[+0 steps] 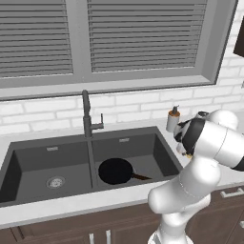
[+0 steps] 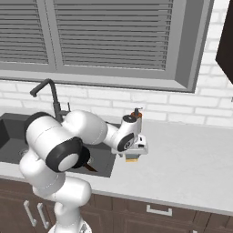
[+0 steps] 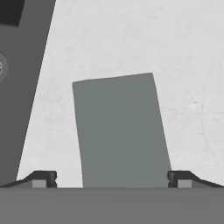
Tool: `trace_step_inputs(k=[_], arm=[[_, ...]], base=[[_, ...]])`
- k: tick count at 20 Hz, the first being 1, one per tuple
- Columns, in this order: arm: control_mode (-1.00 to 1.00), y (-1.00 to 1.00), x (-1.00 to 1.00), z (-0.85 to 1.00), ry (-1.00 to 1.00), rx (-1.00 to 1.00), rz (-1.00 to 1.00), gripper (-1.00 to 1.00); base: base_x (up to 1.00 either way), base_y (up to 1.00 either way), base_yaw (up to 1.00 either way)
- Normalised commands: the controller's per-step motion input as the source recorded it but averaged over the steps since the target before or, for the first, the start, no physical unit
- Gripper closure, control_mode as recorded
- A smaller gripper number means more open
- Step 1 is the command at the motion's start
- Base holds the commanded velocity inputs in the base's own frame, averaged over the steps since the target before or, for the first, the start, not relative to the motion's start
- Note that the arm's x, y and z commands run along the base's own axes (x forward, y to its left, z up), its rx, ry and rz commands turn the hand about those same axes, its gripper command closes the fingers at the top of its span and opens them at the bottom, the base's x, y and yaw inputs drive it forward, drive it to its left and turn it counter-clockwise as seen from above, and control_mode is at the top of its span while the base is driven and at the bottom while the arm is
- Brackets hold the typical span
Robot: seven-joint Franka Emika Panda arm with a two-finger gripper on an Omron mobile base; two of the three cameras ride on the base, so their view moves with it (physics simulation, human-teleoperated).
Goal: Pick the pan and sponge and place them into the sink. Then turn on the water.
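Pan (image 1: 116, 171) in right basin of sink (image 1: 28, 159). Gripper (image 3: 112, 177) jaws wide apart (nothing clamped), sponge (image 3: 120, 131) at 12 o'clock between fingertips.

The gripper (image 3: 112, 178) hangs with its fingers spread wide, straddling the sponge (image 3: 120, 131), which fills the gap between them. Bare table (image 3: 183, 65) lies open from 12 to 3 o'clock of the sponge. The sink (image 1: 28, 159) drops away at 9 o'clock. In its right basin the pan (image 1: 116, 171) takes up part of the floor; the left basin is free. The faucet (image 1: 86, 114) rises on the divider's line, and a soap bottle (image 1: 173, 119) stands by the wall.
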Motion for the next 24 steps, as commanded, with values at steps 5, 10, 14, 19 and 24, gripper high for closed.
trace_step_inputs(k=[5, 10, 14, 19, 24], arm=[[-1.0, 0.0, 0.03, -0.11, 0.0, 0.0, 0.0, -1.0], [-1.0, 0.0, 0.02, -0.05, 0.0, 0.0, 0.0, -1.0], [-1.0, 0.0, 0.01, 0.0, 0.0, 0.0, 0.0, -1.0], [-1.0, 0.0, 0.1, 0.0, 0.0, 0.0, 0.0, -1.0], [-1.0, 0.0, 0.06, 0.0, 0.0, 0.0, 0.0, -1.0]], base=[[0.0, 0.0, 0.0], [0.0, 0.0, 0.0], [0.0, 0.0, 0.0], [0.0, 0.0, 0.0], [0.0, 0.0, 0.0]])
